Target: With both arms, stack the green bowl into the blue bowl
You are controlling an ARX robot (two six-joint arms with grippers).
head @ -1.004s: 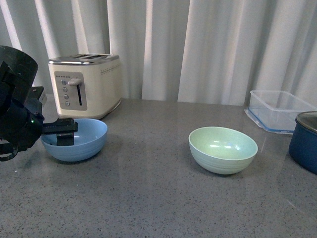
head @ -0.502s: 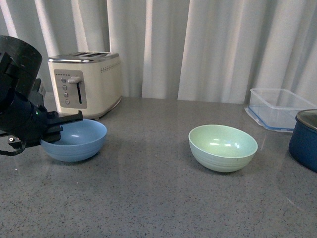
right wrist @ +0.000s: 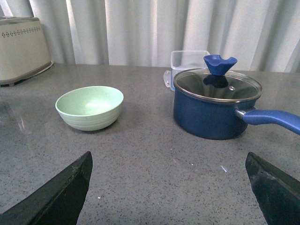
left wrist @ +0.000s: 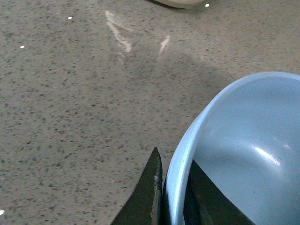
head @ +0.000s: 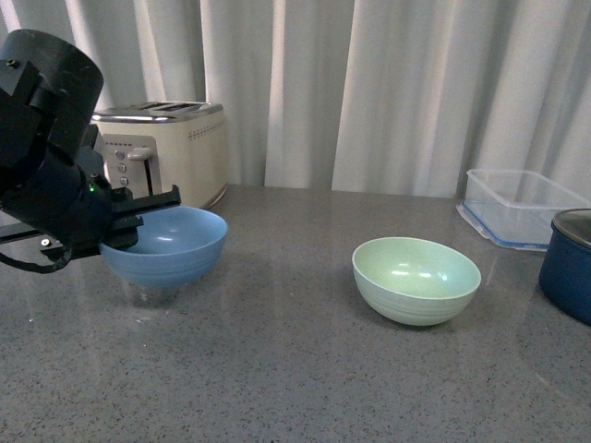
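Note:
The light blue bowl (head: 171,247) hangs just above the grey counter at the left, level and upright. My left gripper (head: 138,217) is shut on its near-left rim; in the left wrist view one black finger sits outside and one inside the blue bowl (left wrist: 243,154), with the left gripper (left wrist: 173,161) pinching the wall. The pale green bowl (head: 416,279) rests empty on the counter right of centre, a good gap from the blue one. My right gripper (right wrist: 168,159) is open, low over bare counter, with the green bowl (right wrist: 90,107) ahead of it and apart. The right arm is out of the front view.
A cream toaster (head: 171,152) stands behind the blue bowl. A clear plastic container (head: 517,205) and a dark navy lidded pot (head: 568,263) occupy the far right; the pot's handle (right wrist: 272,119) points toward my right gripper's side. White curtains close off the back.
My left gripper has closed on the blue bowl's rim, lifted it off the counter and carried it a little to the right. The green bowl has not moved.

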